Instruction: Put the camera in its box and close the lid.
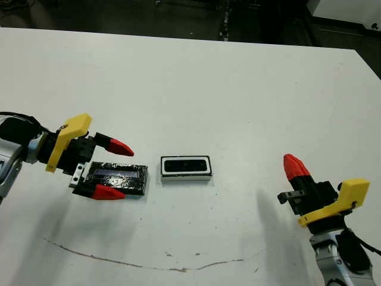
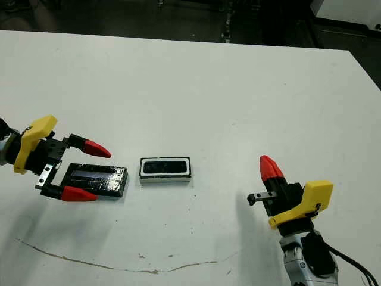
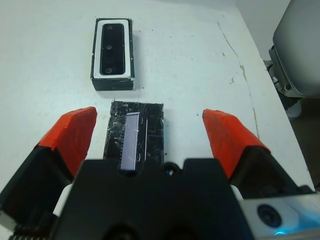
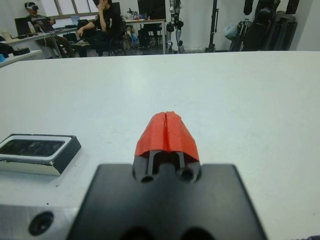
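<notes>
**Left gripper** (image 1: 119, 169): the two red-tipped fingers are spread wide and grip nothing. They are held above the flat black rectangular lid with a crinkly, glossy surface (image 3: 152, 135). One finger stands off each long edge, and neither visibly touches it. The lid lies flat below the jaws, its length running along the line of the fingers. This pose suggests a pinch across the lid's narrow width is being prepared. A pale lavender strip runs down the lid's middle; whether it is a reflection or a marking cannot be told.

**Beyond the left fingertips:** the small shallow rectangular box with white sides and a thin black rim (image 1: 186, 176) sits just past the lid's far end, apart from it by a narrow gap. It is uncovered. Its interior is filled by a slim black bar-shaped camera with a shiny face (image 1: 186, 165), lying flat with a white margin showing around it. Judged from this, the placing step is done and only the closing remains.

**Right gripper** (image 4: 167, 120): the fingers are pressed together with nothing between them. It is held well apart from the box, which lies off to one side of its closed tips, probably parked clear of the working arm.

**Support:** plain white table (image 1: 208, 89).
</notes>
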`<control>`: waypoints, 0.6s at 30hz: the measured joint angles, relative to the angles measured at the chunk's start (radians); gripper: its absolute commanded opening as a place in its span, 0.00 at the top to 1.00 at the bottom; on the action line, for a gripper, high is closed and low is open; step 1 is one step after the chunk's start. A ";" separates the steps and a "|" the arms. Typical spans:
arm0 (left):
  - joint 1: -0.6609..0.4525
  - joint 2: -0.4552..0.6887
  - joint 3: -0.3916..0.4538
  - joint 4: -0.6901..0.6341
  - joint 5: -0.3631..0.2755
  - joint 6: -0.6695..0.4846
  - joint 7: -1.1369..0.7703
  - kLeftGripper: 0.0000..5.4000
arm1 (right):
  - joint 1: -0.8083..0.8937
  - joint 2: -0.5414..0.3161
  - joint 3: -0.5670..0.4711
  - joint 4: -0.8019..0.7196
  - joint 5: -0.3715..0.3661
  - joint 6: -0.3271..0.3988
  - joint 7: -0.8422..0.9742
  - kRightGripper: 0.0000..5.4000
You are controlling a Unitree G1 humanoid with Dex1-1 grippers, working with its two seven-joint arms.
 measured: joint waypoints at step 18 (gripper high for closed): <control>-0.003 -0.001 -0.034 0.016 0.054 0.021 -0.023 0.00 | 0.011 -0.001 0.002 -0.004 -0.005 0.000 -0.011 1.00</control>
